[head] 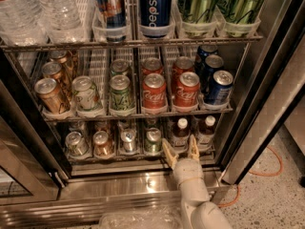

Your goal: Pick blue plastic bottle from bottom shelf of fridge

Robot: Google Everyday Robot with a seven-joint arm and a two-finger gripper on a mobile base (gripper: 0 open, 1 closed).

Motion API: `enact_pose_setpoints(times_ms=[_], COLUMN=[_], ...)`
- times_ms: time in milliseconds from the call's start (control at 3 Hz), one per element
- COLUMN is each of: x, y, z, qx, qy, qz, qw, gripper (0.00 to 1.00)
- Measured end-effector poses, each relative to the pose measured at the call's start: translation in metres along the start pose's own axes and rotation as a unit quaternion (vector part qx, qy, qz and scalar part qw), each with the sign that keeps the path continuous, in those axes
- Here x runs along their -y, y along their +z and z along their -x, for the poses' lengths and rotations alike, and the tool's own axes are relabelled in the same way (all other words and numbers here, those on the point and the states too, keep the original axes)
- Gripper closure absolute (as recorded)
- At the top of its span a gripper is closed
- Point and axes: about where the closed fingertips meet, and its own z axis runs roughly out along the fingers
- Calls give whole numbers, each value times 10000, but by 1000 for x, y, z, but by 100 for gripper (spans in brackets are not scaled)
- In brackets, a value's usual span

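The fridge (267,104) stands open in front of me. On its bottom shelf (143,157) two small bottles with white caps and dark drink stand at the right: one (180,132) straight ahead of my gripper, the other (206,129) to its right. My gripper (181,149) is open at the shelf's front edge, its tan fingers (168,152) spread to either side of the nearer bottle's base. It holds nothing. The white arm rises from the bottom of the view.
Several cans (121,140) fill the bottom shelf's left lanes. Red Coca-Cola cans (154,93) and blue cans (217,87) sit on the rack above. The door frame (257,142) stands at the right, an orange cable (274,168) on the floor.
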Motion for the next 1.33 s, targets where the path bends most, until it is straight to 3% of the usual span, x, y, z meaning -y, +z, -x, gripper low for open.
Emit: enact_pose_setpoints(times_ms=[667,1333], x=[-1,0], y=[33,46], z=[13,-1], qx=[14,-146], qy=[-81,-96], qz=[123,75], qw=[9999,9998], gripper=[26,27])
